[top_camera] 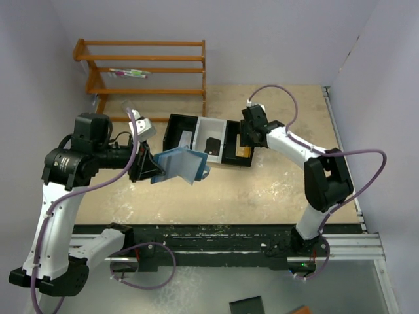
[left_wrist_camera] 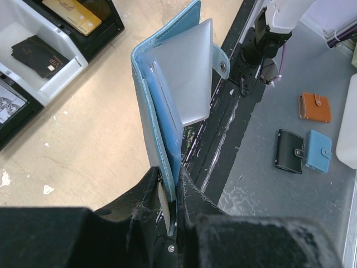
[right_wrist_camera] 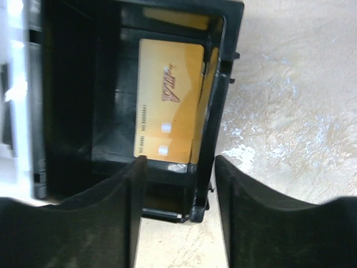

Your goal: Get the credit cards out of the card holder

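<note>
Top, left-wrist and right-wrist views. The left hand [left_wrist_camera: 170, 177] is clamped on one edge of the blue card holder [left_wrist_camera: 167, 120] and holds it above the tan surface [top_camera: 262, 190]. The holder is spread open, and its pale translucent pockets fan out from the blue covers. In the top view the holder hangs near the middle of the surface. The three-compartment tray [top_camera: 171, 131] lies on the surface just beyond it, at 12 to 1 o'clock.

The right hand [right_wrist_camera: 179, 162] is poised over the tray's 3 o'clock end compartment. Its fingers are apart and grip nothing. The gold card [right_wrist_camera: 167, 117] lies flat on the black floor of that compartment, face up. Its near edge is close to one fingertip, but contact cannot be told. A black card [left_wrist_camera: 42, 56] lies in the white middle compartment, and a pale patterned card [left_wrist_camera: 8, 103] lies in the 9 o'clock compartment.

A wooden rack [top_camera: 147, 69] stands at 11 o'clock, beyond the tray. Off the tan surface, the left-wrist view shows an orange case [left_wrist_camera: 315, 107], a black case [left_wrist_camera: 290, 151] and a small blue case [left_wrist_camera: 319, 151] on a grey ledge.
</note>
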`<state>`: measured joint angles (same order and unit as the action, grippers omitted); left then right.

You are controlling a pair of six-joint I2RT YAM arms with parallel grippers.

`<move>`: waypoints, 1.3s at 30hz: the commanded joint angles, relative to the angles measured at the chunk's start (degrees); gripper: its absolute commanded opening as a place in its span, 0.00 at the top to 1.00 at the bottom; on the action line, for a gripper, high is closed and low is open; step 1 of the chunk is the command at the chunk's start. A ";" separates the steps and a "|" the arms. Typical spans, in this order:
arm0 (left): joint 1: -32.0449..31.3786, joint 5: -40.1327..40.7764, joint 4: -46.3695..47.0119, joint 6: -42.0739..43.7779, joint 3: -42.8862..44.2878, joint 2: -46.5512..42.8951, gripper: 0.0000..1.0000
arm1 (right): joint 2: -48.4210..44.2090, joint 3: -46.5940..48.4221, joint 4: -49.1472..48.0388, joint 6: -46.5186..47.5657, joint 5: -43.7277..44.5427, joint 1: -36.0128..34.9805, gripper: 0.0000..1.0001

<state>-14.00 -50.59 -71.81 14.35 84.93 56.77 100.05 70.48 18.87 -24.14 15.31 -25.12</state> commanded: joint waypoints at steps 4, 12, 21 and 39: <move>0.21 -2.65 3.59 0.69 -0.39 1.56 1.00 | -12.84 9.34 6.44 -2.95 0.37 -0.57 0.32; 0.20 -7.53 6.84 -2.75 -0.84 3.31 1.00 | -36.01 -0.15 -8.99 -8.14 -32.12 -3.22 0.00; 0.24 -9.04 8.30 -4.17 -0.45 5.84 1.00 | -41.87 -5.53 -21.98 -13.44 -38.78 -16.53 0.00; 0.20 -10.64 6.40 -2.92 0.73 6.05 1.00 | -32.78 -5.96 -25.73 -12.75 -33.77 -28.10 0.59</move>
<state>-14.00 -58.57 -66.52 10.13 83.99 63.05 67.02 65.10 -2.20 -36.07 -18.81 -52.40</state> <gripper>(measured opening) 0.185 0.578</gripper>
